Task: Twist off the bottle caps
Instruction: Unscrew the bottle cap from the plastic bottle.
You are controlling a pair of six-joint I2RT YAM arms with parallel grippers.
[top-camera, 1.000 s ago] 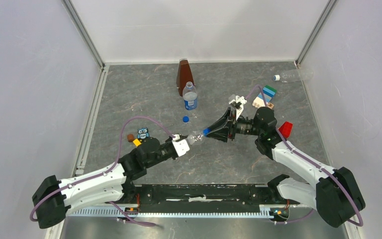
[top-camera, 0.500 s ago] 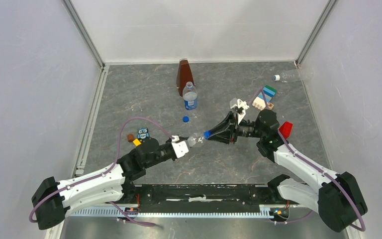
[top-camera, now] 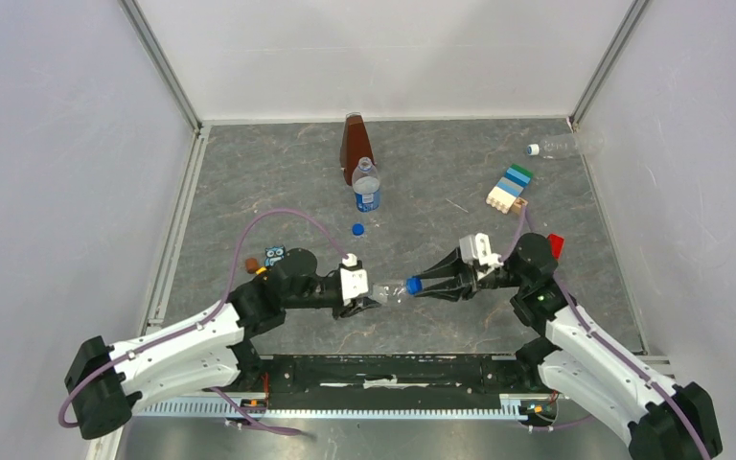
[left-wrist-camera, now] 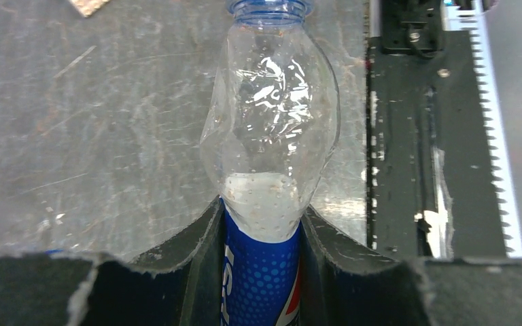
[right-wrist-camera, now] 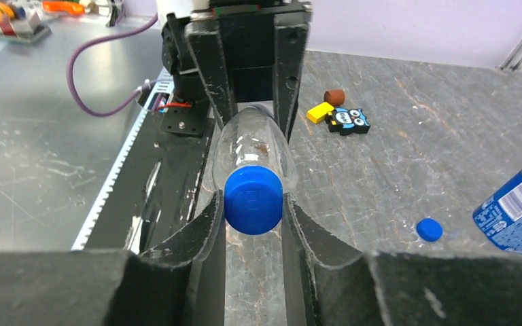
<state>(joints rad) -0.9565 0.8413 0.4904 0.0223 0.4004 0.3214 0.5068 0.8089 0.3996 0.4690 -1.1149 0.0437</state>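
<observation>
Bottle (left-wrist-camera: 272,136), blue label (left-wrist-camera: 258,285), partial logo (left-wrist-camera: 289,305), blue cap (right-wrist-camera: 253,202)

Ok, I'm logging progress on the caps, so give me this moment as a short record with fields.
left pincer: shut on labelled bottle, gripping its body
right pincer: shut on blue cap at that bottle's neck
cap free of neck: cannot tell
upright bottle: no cap on it, loose blue cap lying near it
far bottle: lying at the back right, white cap on

Three bottles (top-camera: 367,192) (top-camera: 390,289) (top-camera: 565,146) — three caps (top-camera: 413,285) (top-camera: 357,229) (top-camera: 533,149), two blue.
</observation>
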